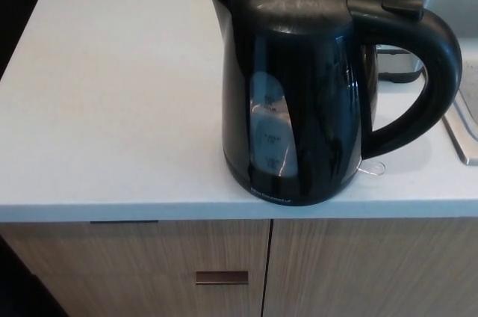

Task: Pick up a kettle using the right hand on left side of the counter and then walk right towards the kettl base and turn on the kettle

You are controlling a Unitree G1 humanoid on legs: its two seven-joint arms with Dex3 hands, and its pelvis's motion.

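Head view shows the black kettle (299, 100) standing upright in the middle of the frame, close to the front edge of the white worktop (112, 93). Its big handle (429, 70) points to the right of the frame. No robot hand shows, so I cannot tell if the fingers are apart or together. I think the right hand should come in from the right, wrap the handle and lift straight up. The left of the worktop has lots of bare room. The sink (455, 3) sits at the upper right, near the handle, and dark things stand close behind the kettle, so go slowly there
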